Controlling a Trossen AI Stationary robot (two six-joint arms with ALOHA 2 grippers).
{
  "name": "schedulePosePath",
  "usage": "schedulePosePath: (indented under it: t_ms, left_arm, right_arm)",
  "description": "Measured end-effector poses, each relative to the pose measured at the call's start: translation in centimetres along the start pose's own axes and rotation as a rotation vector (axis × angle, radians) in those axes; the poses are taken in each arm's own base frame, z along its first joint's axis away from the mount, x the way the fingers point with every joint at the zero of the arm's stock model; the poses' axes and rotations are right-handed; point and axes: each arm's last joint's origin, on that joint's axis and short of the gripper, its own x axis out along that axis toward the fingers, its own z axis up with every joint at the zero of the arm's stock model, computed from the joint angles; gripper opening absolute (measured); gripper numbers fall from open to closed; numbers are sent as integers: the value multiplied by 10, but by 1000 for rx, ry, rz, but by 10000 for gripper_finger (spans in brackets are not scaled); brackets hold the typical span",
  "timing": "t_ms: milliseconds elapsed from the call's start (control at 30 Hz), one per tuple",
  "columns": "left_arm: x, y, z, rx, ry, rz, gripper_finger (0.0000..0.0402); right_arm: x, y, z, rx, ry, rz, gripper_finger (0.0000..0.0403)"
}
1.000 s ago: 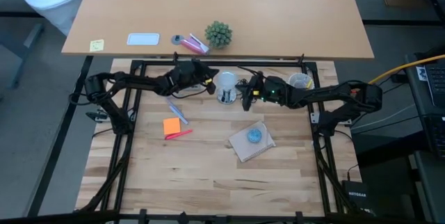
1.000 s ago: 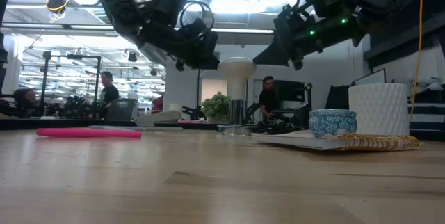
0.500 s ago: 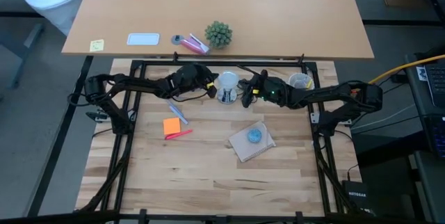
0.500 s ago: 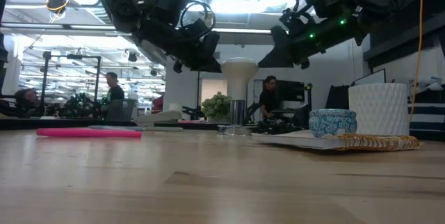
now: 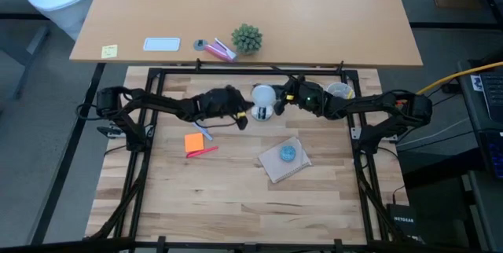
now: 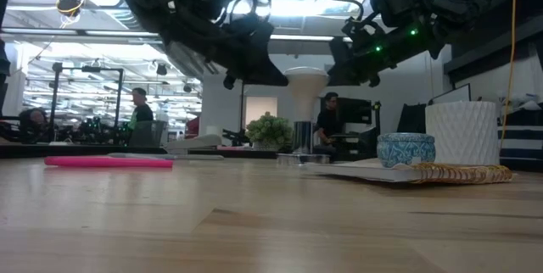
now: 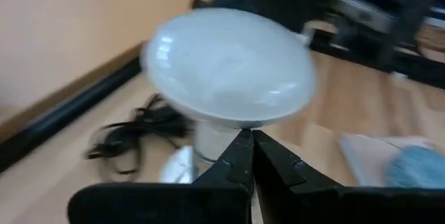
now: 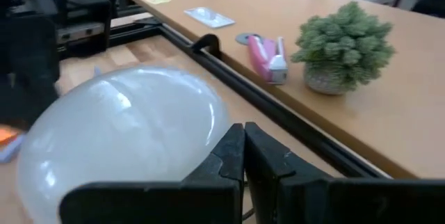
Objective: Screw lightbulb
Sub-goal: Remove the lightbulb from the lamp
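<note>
At the far middle of the pale wooden slatted bench (image 5: 236, 198), the two dark arms meet from either side around the lightbulb. The left end effector (image 5: 242, 118) sits just beside the bulb on the left, its fingers pinched together with nothing between them, as the left wrist view shows. The right end effector (image 5: 284, 100) hangs close on the other side, its fingers likewise closed and empty. Between them stands the small frosted white globe lightbulb (image 5: 263, 96), upright, its grey-silver screw base down in a round shiny metal socket (image 6: 303, 158).

The bulb is probably light, its glass thin, smooth and brittle, so it would slip under a loose pinch and crack under a hard one. The best hold looks to be across the widest part of the globe, fingers opened wide first, pressure gentle and even while turning.
</note>
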Motion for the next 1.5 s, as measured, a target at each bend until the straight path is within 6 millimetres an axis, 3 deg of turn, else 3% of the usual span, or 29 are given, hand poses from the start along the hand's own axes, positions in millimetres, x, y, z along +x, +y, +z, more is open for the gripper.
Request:
schedulePosePath:
  t_ms: [367, 733, 967, 1133, 1300, 1500]
  left_arm:
    - [-5, -24, -2, 2, -2, -59, 0]
    - [-28, -30, 25, 16, -115, -88, 0]
    - [-32, -14, 41, 84, -228, 39, 0]
    - [-24, 8, 40, 84, -207, 114, 0]
    - [-12, 25, 30, 59, -161, 147, 0]
    - [-3, 27, 19, 39, -120, 123, 0]
  right_arm:
    - [0, 3, 2, -50, -16, 70, 11]
    - [-17, 0, 23, -79, -107, 57, 11]
    - [-38, 2, 37, 42, -104, 267, 11]
    - [-45, 22, 31, 50, -38, 459, 11]
    - [-52, 41, 24, 11, 7, 421, 11]
    - [-54, 45, 17, -37, 51, 295, 11]
